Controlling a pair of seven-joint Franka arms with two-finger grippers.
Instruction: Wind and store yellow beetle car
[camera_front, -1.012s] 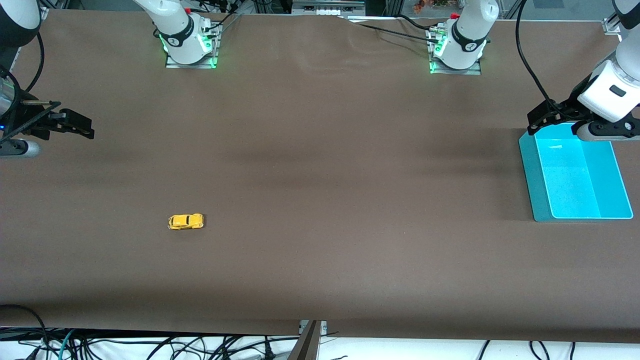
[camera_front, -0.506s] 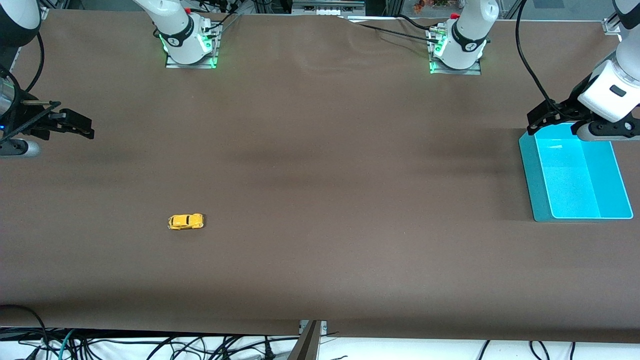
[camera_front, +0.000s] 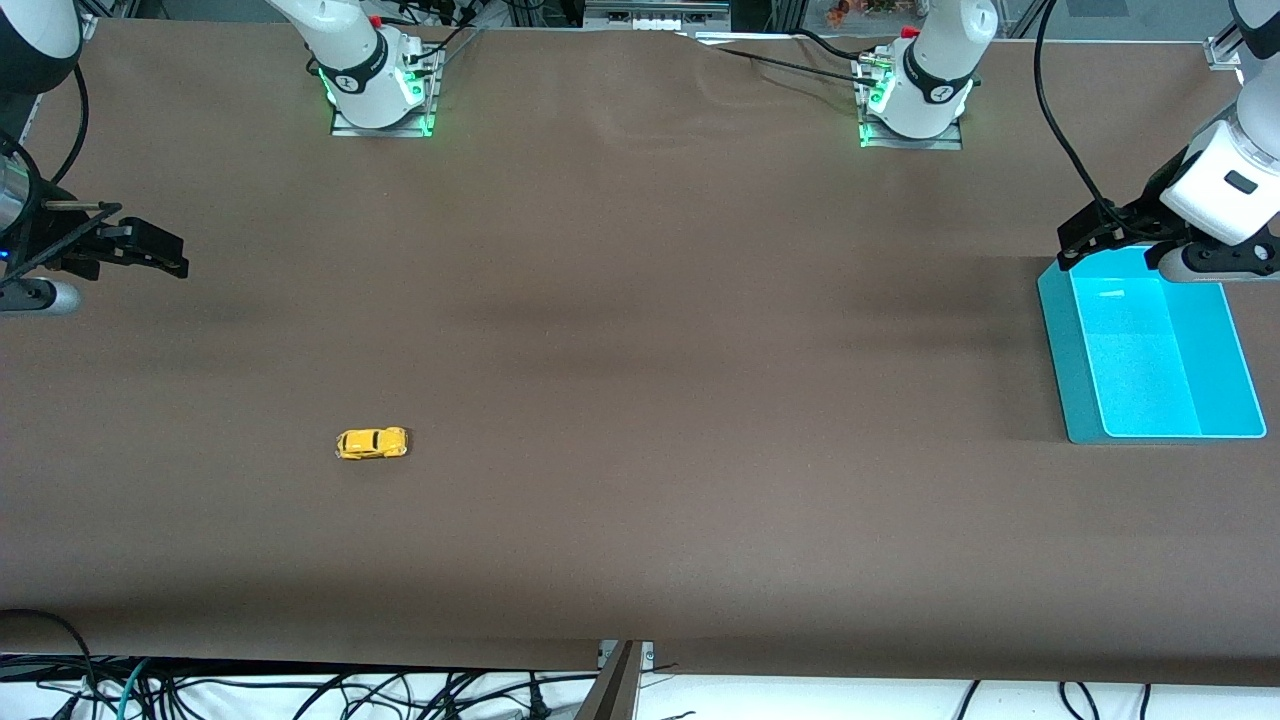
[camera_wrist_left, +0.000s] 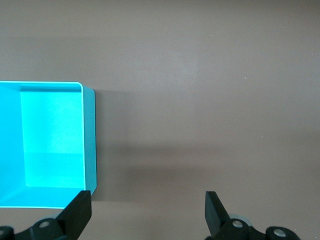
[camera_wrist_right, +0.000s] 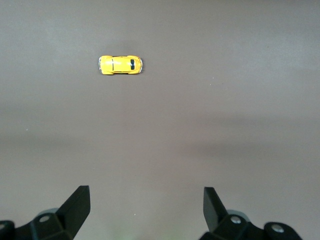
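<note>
Toy car, yellow: one. The yellow beetle car (camera_front: 371, 443) sits on its wheels on the brown table (camera_front: 640, 380), in the half toward the right arm's end and nearer the front camera than either arm base. Its long side runs along the table's length. Nothing touches it; bare cloth lies open on every side of it.

Tray, turquoise: one. The tray (camera_front: 1150, 420) lies flat toward the left arm's end, well apart from the car, close to that end's edge of the table. It holds nothing; its raised rim runs all round.

Grippers: two. The left gripper (camera_wrist_left: 147, 210) hangs over the table just beside the tray's corner farthest from the front camera, fingers spread wide, nothing between them. The right gripper (camera_wrist_right: 145, 205) hangs over the table's edge at the right arm's end, well apart from the car, fingers spread wide, nothing between them; the car (camera_wrist_right: 120, 65) shows ahead of it in the right wrist view.

Open room: the whole middle of the table between car and tray is bare cloth.
</note>
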